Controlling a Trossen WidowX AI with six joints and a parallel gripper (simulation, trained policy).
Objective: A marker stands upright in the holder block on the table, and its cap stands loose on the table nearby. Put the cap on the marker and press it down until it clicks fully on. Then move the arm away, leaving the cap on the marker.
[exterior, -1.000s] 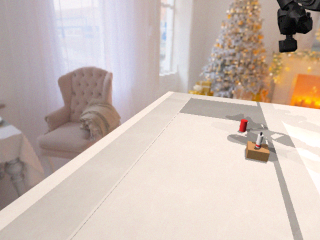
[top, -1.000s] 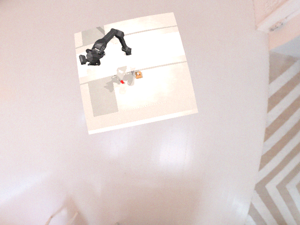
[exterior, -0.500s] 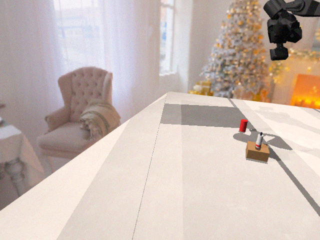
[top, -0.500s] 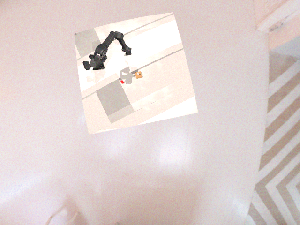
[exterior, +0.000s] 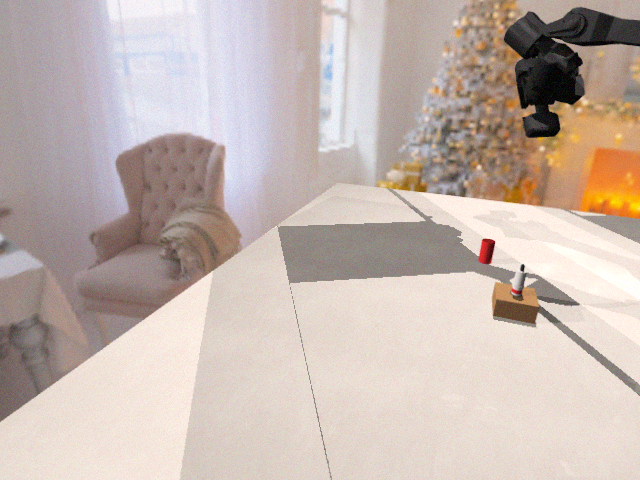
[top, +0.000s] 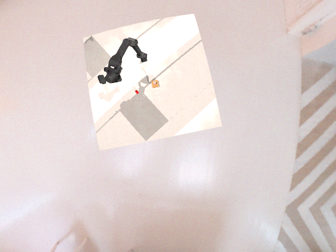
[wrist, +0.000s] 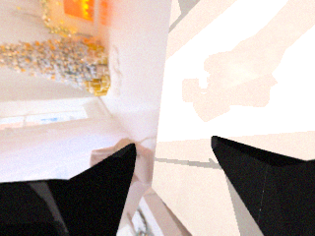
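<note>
Black fingers of the tool (top: 101, 79) (exterior: 541, 125) (wrist: 173, 142) fill the low left and right of the wrist view, well apart, tips facing across a wide gap. Tool is mostly open, nothing between the fingers, nothing held.

Arm (top: 122, 52) (exterior: 594, 28) is up over the counter (top: 187, 103) (exterior: 387, 361) (wrist: 192, 192), bent at the joints. From top: one link slants from the foot to a bend, the next runs back across to the wrist, tool out at the far end near the counter's left edge. Exterior shows the tool raised well above the surface, wrist bent, gripping end low. Wrist view is rolled, takes in counter edge and room; no cap or marker visible there.

Marker (top: 155, 82) (exterior: 517, 281) stands in the holder block (top: 154, 85) (exterior: 512, 306), long axis near vertical, dark writing tip up and bare. White barrel, red band low down near the block.

Cap (top: 137, 92) (exterior: 486, 251) is red, off the marker, standing on the counter near the block but apart from it. Its long axis is also near vertical. Can't tell which end is the open one. Tool is well clear of both cap and marker

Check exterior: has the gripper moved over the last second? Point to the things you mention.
Yes. The gripper (top: 101, 79) (exterior: 541, 125) (wrist: 172, 145) has shifted left and down in the exterior view, closer to the Christmas tree (exterior: 465, 103) (wrist: 64, 61).
</note>
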